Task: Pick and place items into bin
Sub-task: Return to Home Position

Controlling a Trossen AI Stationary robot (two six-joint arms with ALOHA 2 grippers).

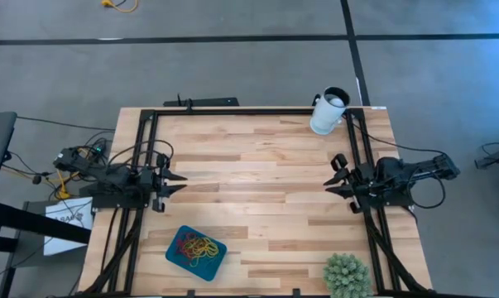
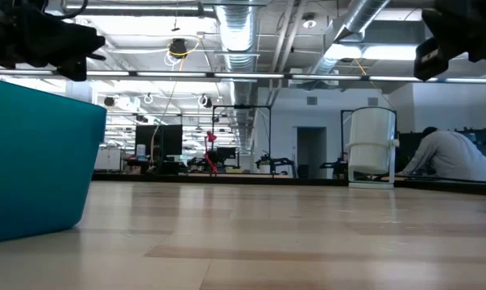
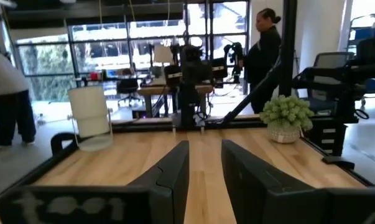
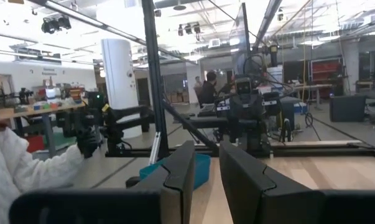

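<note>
You're at the homing step, imo: left claw point(image 1: 176, 182) & right claw point(image 1: 336, 175) both parted, empty, at desk point(image 1: 257, 165) edges. Rubber bands point(image 1: 195, 246) in teal bin point(image 1: 171, 255), near left arm. Nxt: confirm none loose, then stop.

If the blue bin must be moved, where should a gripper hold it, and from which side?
Probably from above, pinching a short wall: the bin is shallow, flat on the table and open on top, with bands in its middle. The left gripper is nearest.
</note>
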